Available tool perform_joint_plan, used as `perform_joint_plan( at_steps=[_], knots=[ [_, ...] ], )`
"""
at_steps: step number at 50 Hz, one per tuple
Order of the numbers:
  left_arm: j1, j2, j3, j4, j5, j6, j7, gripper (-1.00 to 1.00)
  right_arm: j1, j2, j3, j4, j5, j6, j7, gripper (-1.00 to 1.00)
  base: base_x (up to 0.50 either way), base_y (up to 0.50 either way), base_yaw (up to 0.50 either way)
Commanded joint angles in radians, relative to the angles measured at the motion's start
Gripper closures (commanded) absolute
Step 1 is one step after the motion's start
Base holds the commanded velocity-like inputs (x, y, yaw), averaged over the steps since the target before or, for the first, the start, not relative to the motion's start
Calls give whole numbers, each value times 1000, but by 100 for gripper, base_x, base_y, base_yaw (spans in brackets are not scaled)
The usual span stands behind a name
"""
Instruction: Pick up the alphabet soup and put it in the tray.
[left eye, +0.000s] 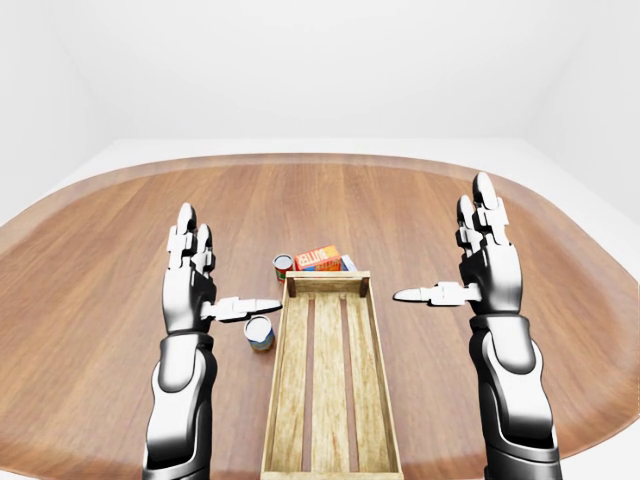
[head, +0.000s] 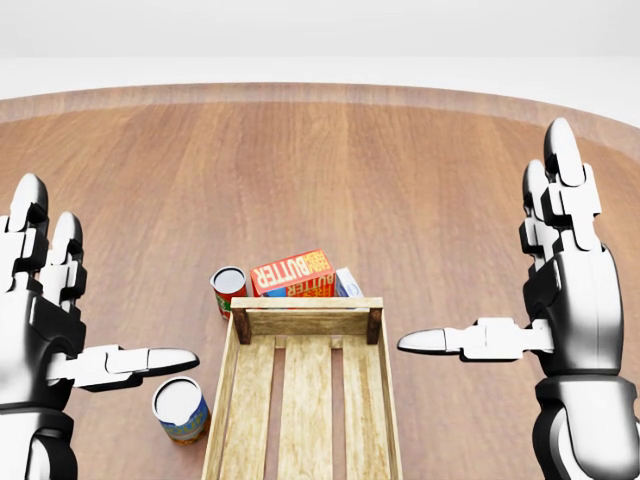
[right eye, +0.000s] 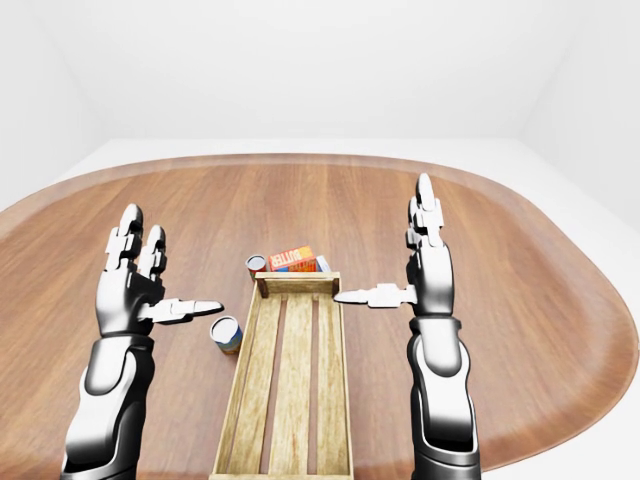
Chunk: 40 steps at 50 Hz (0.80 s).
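Upright, the alphabet soup (head: 181, 408), a blue-labelled can, stands beside the tray (head: 225, 400); both robot hands, left (head: 45, 330) and right (head: 560, 300), are spread open.

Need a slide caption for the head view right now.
Both open hands, left and right, flank the empty wooden tray; two cans and a butter box wait untouched.

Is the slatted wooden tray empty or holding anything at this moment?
Empty. The slatted wooden tray shows only bare slats; both cans and the butter box sit outside it on the table.
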<state>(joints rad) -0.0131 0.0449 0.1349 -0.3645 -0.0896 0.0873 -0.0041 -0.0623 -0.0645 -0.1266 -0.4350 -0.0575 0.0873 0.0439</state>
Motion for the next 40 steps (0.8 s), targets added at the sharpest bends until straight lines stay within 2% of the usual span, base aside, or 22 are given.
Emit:
perform_joint_plan(
  at_steps=[1, 10, 14, 17, 23, 24, 27, 28, 31, 33, 35, 37, 40],
  knots=[
    [3, 1, 2, 9, 1, 0, -3, -100, 9, 3, 4, -10, -3, 0, 2, -100, 50, 2, 0],
    [6, 3, 10, -23, -1, 0, -4, -100, 6, 5, 7, -15, -2, 0, 6, -100, 50, 2, 0],
    [-1, 15, 22, -45, 0, 0, -12, -100, 7, 5, 3, -24, 9, 0, 6, -100, 0, 0, 0],
    [-17, 40, 23, -62, 41, 0, -30, -100, 8, 4, 2, -30, 8, 0, 6, -100, 0, 0, 0],
    [-105, 120, 68, -64, 166, 0, -119, -100, 8, 2, 0, -36, 9, 0, 10, -100, 0, 0, 0],
    [-121, 153, 60, -53, 216, 0, -151, -100, 9, 0, -3, -37, 7, 0, 9, -100, 0, 0, 0],
    [-119, 184, 30, -33, 356, 0, -240, -100, 9, 4, -6, -48, 17, 0, 10, -100, 0, 0, 0],
    [-107, 207, 7, -9, 436, 0, -281, -100, 8, 4, -3, -53, 16, 0, 8, -100, 0, 0, 0],
    [-122, 195, 19, 51, 562, 0, -350, -100, 4, 3, 1, -57, 13, 0, 7, -100, 0, 0, 0],
    [-136, 208, 11, 108, 638, 0, -412, -100, 0, 2, 2, -72, 11, 0, 6, -100, 0, 0, 0],
    [-142, 212, 14, 151, 704, 0, -425, -100, -1, 0, 9, -79, 2, 0, 10, -100, 0, 0, 0],
    [-154, 210, 23, 182, 725, 0, -461, -100, -6, 0, 9, -91, 0, 0, 14, -100, 0, 0, 0],
    [-162, 230, 17, 260, 802, 0, -484, -100, -7, 0, 3, -97, 1, 0, 16, -100, 0, 0, 0]
  ],
)
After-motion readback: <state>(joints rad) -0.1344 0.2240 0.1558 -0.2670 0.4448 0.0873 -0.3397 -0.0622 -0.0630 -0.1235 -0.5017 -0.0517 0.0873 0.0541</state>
